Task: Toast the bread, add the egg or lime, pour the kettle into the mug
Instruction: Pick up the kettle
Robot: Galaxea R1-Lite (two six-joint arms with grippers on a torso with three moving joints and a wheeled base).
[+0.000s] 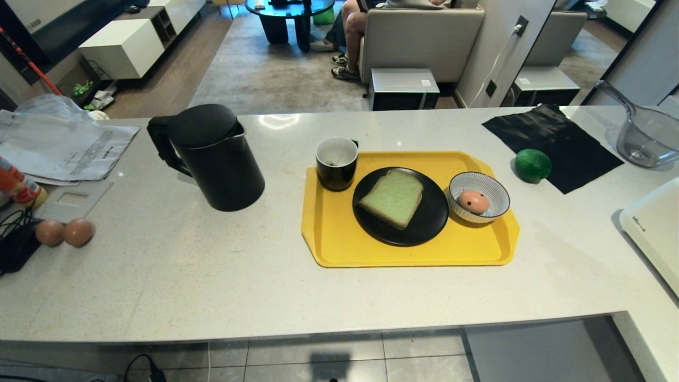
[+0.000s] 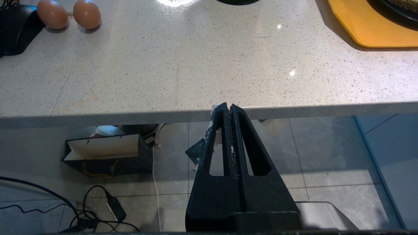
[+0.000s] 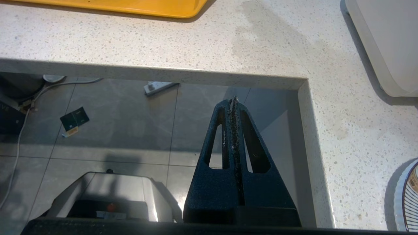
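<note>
Right now both arms hang parked below the counter's near edge, outside the head view. The left gripper (image 2: 228,107) is clenched on nothing, tips level with the counter lip; the right gripper (image 3: 233,101) is likewise clenched and empty, over the floor in the counter's cut-out corner.

At the middle of the head view sits the yellow tray (image 1: 339,244). On it a black plate (image 1: 424,228) carries the bread (image 1: 393,197), lying flat with one corner toward the near edge. The mug (image 1: 336,162) stands at the tray's upper left corner, touching the plate's rim or just beside it. A striped bowl (image 1: 493,185) at the tray's right holds the egg (image 1: 473,201). The lime (image 1: 532,165) rests off the tray to the upper right, against a black cloth (image 1: 562,148). The kettle (image 1: 212,156) stands left of centre, upright, handle pointing to the upper left.

I'd judge the bread lies up and away from both grippers, somewhat nearer the right one, whose wrist view shows the tray's near corner; the kettle favours the left. Two plain brown eggs (image 1: 63,232) sit at far left.

Papers (image 1: 69,148) at upper left carry print too small to read.
</note>
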